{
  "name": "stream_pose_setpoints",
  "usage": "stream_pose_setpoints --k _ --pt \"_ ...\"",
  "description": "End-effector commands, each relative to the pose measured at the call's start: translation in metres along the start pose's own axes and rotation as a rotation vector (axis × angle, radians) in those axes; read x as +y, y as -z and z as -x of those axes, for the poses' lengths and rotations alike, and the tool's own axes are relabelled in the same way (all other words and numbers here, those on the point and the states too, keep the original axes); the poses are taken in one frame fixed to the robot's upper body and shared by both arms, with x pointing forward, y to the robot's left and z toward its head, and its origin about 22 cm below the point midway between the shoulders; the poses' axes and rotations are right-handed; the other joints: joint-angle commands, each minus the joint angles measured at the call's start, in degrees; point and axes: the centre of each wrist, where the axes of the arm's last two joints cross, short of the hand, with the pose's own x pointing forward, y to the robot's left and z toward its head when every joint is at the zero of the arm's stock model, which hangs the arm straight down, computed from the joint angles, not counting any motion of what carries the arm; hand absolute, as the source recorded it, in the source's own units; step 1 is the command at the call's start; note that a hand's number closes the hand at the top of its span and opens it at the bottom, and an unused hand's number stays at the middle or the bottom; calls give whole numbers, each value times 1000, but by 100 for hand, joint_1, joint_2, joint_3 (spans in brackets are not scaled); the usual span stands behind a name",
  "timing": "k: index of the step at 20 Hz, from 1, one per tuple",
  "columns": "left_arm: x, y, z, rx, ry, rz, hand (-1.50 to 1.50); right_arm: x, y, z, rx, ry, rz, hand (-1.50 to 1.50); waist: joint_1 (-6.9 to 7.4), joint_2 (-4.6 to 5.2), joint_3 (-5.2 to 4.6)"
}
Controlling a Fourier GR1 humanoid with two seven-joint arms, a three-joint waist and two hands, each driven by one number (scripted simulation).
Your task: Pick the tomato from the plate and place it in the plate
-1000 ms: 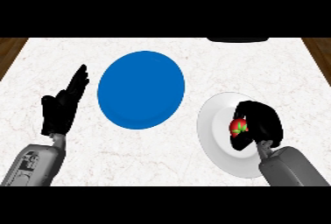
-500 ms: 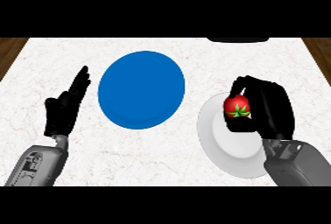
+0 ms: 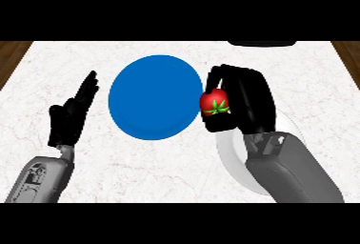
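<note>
Fingers [image 3: 243, 90] of right hand [image 3: 246, 102] curled round tomato [image 3: 214, 103]

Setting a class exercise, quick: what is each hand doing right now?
Left hand: open, fingers straight, holding nothing.
Right hand: fingers curled round the tomato, beside the blue plate.

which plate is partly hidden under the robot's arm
The white plate at the right; the right forearm covers most of it. The blue plate lies in full view, beside the right hand holding the tomato.
</note>
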Motion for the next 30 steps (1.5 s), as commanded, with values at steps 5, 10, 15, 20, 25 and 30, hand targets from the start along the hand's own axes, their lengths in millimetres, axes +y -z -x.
stream_pose_setpoints --k 5,10,15,20,25,30 --pt "1 13 -3 -15 6 17 0 57 43 -45 -13 81 -70 150 68 31 1" --pt "-20 5 -13 -24 10 24 0 82 69 -43 15 29 -145 150 138 31 2" --pt "5 13 -15 -45 8 42 0 99 85 -47 59 -175 -193 150 310 69 -4" --pt "-36 16 -18 -31 -16 103 0 122 74 -22 217 -25 -238 -150 478 120 1" --pt "-27 18 -17 -53 12 105 0 130 76 0 240 68 -208 -150 613 176 4" --pt "-24 23 -19 -49 -5 108 0 122 77 -14 181 267 -170 -150 591 163 8"
